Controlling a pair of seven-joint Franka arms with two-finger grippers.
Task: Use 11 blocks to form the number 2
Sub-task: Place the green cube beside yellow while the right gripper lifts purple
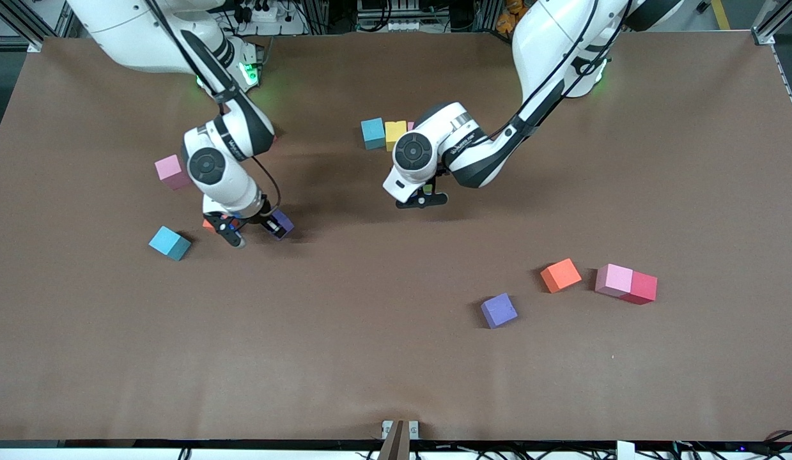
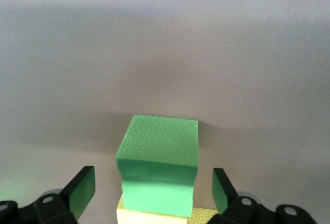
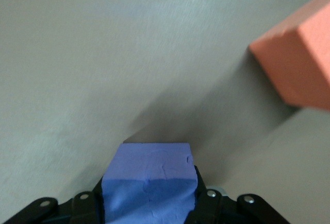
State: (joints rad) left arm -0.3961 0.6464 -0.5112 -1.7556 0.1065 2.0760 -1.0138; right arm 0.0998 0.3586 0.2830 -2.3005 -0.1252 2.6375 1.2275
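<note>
My right gripper point(image 1: 273, 225) point(image 3: 149, 199) is closing on a purple block point(image 1: 284, 223) point(image 3: 149, 180), low over the table at the right arm's end. An orange block point(image 3: 299, 64) point(image 1: 208, 223) lies close by, mostly hidden under the hand in the front view. My left gripper point(image 1: 424, 199) point(image 2: 152, 193) stands open around a green block point(image 2: 160, 157) without touching it. The green block touches a pale yellow block point(image 2: 149, 217). Cyan point(image 1: 372, 133) and yellow point(image 1: 396, 133) blocks sit side by side, farther from the front camera than the left hand.
A cyan block point(image 1: 169, 243) and a pink one point(image 1: 170, 171) lie near the right hand. Toward the left arm's end, nearer the front camera, lie a purple block point(image 1: 499, 310), an orange one point(image 1: 560, 275), and a pink one point(image 1: 613, 280) touching a red cube point(image 1: 640, 287).
</note>
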